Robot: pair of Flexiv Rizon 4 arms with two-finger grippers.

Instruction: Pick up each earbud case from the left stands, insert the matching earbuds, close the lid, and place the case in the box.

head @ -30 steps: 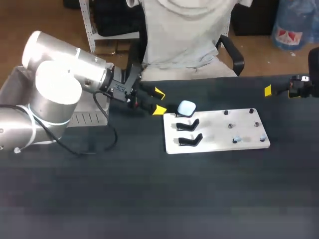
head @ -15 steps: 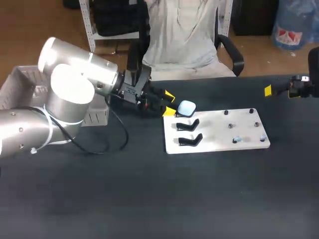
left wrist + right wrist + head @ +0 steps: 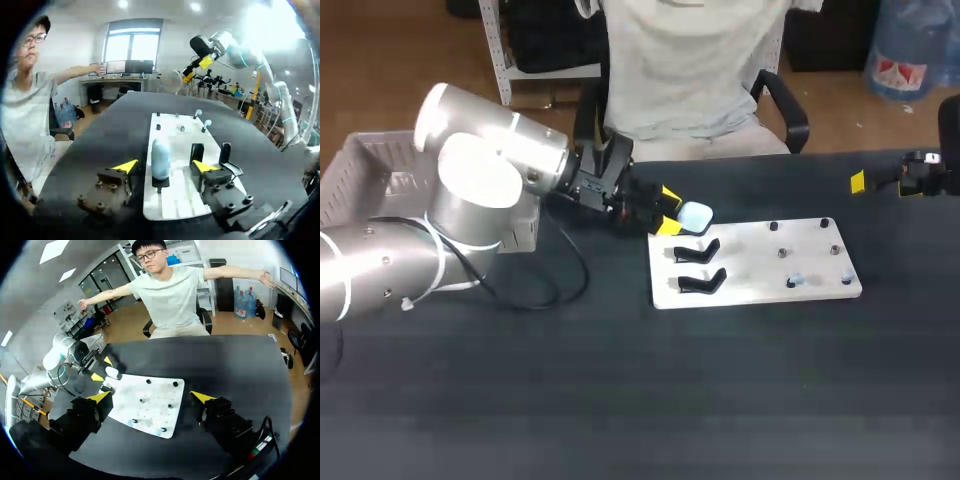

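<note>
Left gripper (image 3: 165,167) has advanced toward white board (image 3: 175,197). Fingers spread wide, empty. Pale blue earbud case (image 3: 160,159) stands upright on stand, just ahead, between tips, untouched. Grasp likely next. Right gripper (image 3: 150,397) spread, empty, well apart.

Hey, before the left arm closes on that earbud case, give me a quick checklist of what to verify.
1. Left end effector open: ok, fingers apart.
2. Case lined up with its gap: ok, just ahead of it.
3. Case upright on its stand: ok.
4. Finger clear of the next stand: cannot tell.
5. Right end effector out of the way: ok, open, well apart from the case.
6. Box in place: ok, beside the left arm.
</note>
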